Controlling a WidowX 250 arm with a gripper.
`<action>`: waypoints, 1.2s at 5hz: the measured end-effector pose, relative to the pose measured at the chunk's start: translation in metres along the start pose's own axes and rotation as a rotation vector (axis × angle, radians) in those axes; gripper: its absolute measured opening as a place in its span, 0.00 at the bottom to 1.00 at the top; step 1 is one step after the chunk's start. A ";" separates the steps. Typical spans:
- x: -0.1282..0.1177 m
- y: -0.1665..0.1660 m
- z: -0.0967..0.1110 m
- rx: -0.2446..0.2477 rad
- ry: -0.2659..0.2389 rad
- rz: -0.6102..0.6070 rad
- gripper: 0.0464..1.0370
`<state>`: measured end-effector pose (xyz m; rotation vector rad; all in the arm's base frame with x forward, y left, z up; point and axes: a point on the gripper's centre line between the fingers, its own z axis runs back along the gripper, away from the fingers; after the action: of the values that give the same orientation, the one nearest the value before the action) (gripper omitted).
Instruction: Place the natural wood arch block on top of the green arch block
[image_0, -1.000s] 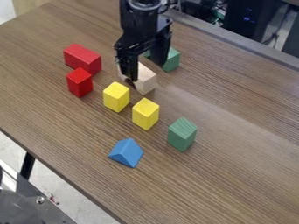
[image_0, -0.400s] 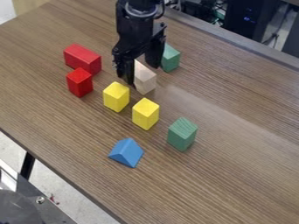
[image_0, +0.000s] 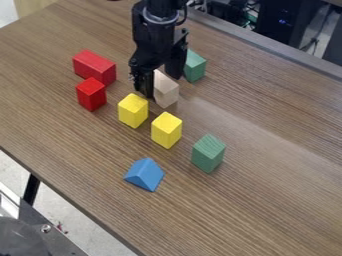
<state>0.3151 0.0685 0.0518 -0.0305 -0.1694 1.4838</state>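
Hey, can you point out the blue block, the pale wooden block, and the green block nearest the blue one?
Blue block (image_0: 143, 174): camera view, middle of its visible surface.
Pale wooden block (image_0: 167, 92): camera view, middle of its visible part.
Green block (image_0: 208, 152): camera view, middle of its visible surface.

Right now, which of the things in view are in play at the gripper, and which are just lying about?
In play:
gripper, open, low over the table
pale block, nearest to it

Lying about:
long red block
small red block
left yellow block
right yellow block
far green block
near green block
blue block
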 end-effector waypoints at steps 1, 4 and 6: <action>0.001 0.001 -0.006 0.012 0.001 0.018 0.94; 0.005 0.004 -0.016 0.030 0.021 0.069 0.53; -0.003 -0.022 0.019 -0.053 0.056 0.063 0.53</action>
<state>0.3342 0.0623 0.0732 -0.1210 -0.1642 1.5392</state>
